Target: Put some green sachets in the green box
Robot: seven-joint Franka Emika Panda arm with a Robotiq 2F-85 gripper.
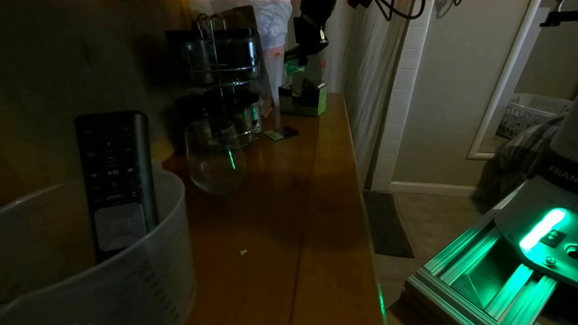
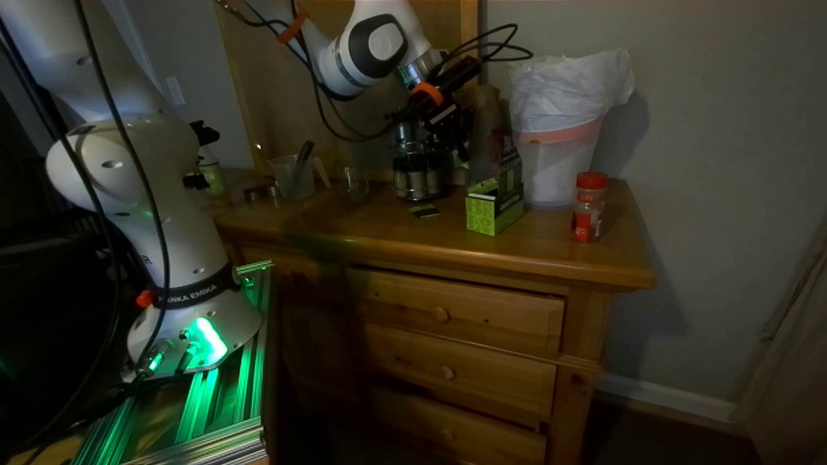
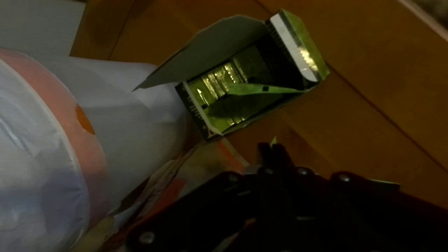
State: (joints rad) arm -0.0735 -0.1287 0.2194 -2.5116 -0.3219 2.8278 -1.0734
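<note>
The green box (image 1: pixel 316 104) stands open-topped on the wooden dresser, also seen in an exterior view (image 2: pixel 486 214). In the wrist view the box (image 3: pixel 303 45) has its grey-backed flap raised, and several green sachets (image 3: pixel 217 82) stand inside. My gripper (image 3: pixel 272 146) is shut on a green sachet (image 3: pixel 273 141); only a small tip shows between the fingertips. The gripper (image 2: pixel 462 154) is above and beside the box, apart from it. The held sachet (image 1: pixel 294 68) hangs below the fingers. Another dark-green sachet (image 1: pixel 281 132) lies flat on the dresser, also in an exterior view (image 2: pixel 424 211).
A wire rack of jars (image 1: pixel 221 67) and a clear glass (image 1: pixel 216 155) stand near the loose sachet. A bag-lined bin (image 2: pixel 568 97) stands behind the box; a red-lidded jar (image 2: pixel 588 206) is to its side. A jug (image 1: pixel 149 280) holds a remote (image 1: pixel 113 171).
</note>
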